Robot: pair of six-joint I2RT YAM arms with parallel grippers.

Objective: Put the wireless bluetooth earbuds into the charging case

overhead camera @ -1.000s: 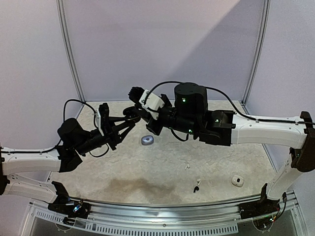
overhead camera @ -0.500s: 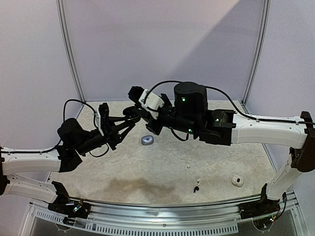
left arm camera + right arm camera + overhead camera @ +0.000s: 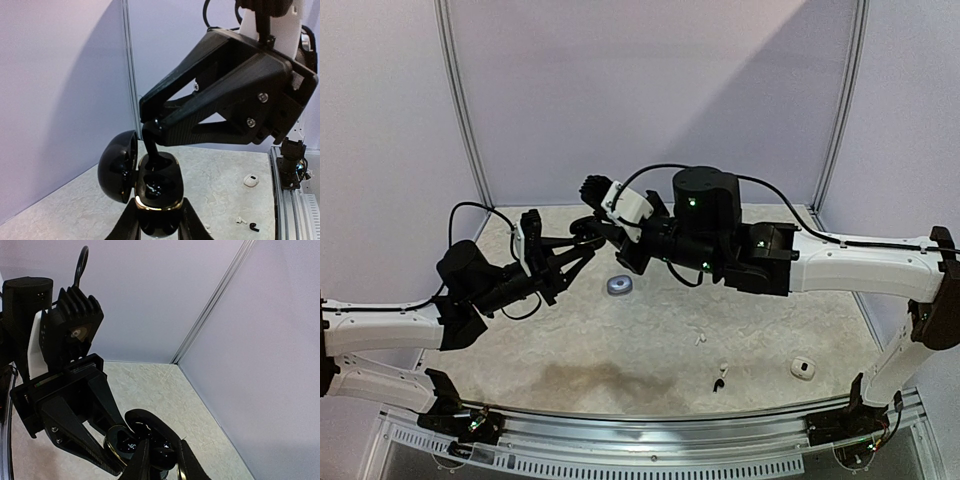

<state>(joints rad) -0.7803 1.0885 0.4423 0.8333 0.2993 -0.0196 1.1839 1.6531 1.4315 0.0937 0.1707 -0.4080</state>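
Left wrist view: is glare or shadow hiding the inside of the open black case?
Left wrist: sharp, evenly lit; the black case is glossy, small white glints in its wells, which otherwise read near-black, and the right gripper covers part. Right wrist: dark on dark, only glints. Top view: too small and dark to make out.

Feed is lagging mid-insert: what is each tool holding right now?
Left tool: closed on the open black case.
Right tool: closed on what looks like a black earbud, at the case.
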